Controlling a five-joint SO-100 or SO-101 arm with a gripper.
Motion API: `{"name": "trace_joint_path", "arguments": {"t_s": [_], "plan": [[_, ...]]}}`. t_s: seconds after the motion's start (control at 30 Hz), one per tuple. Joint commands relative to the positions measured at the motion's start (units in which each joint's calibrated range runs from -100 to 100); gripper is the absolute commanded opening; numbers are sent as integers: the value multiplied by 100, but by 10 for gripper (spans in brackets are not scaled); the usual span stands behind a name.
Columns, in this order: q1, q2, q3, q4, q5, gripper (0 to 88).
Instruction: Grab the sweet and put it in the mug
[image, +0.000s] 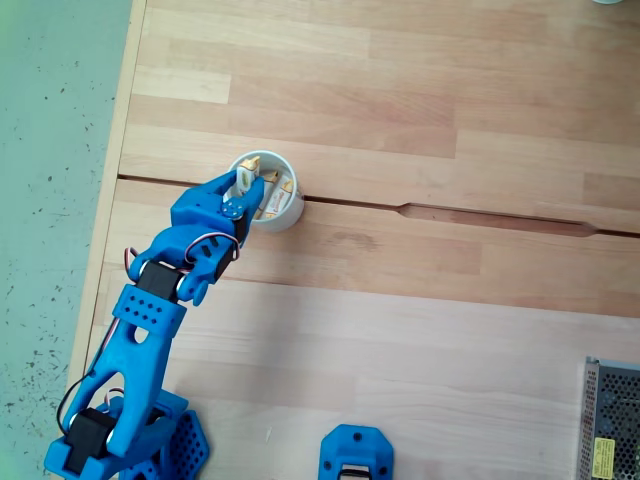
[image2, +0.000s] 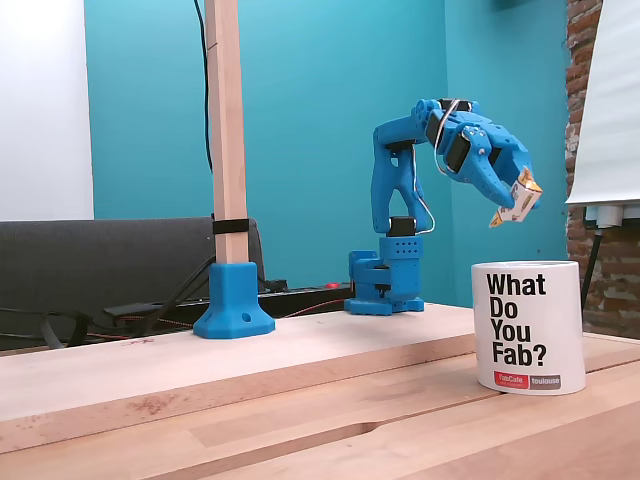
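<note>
The white mug (image2: 528, 325), printed "What Do You Fab?", stands on the wooden table; from above, the mug (image: 288, 216) is round and holds other similar sweets (image: 284, 186). Directly above its opening hangs my blue gripper (image2: 516, 205), shut on the sweet (image2: 524, 196), a small white piece with yellow-orange ends, a short way over the rim. In the top-down fixed view the gripper (image: 246, 186) covers the left half of the mug's mouth, and I cannot tell the held sweet from those inside.
A wooden post on a blue foot (image2: 233, 300) stands at the table's back; seen from above, that blue foot (image: 355, 455) is at the bottom edge. A metal grille box (image: 612, 420) sits bottom right. A groove (image: 480, 215) crosses the table. The table's left edge (image: 115, 180) is close to the mug.
</note>
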Motion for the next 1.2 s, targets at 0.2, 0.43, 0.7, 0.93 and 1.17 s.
{"name": "trace_joint_path", "arguments": {"t_s": [0.2, 0.43, 0.7, 0.93, 1.17], "plan": [[48, -34, 210, -133, 73, 0], [48, -34, 174, -133, 34, 101], [48, -34, 192, -133, 20, 232], [41, -43, 201, -133, 63, 242], [41, -155, 290, -28, 73, 241]]}}
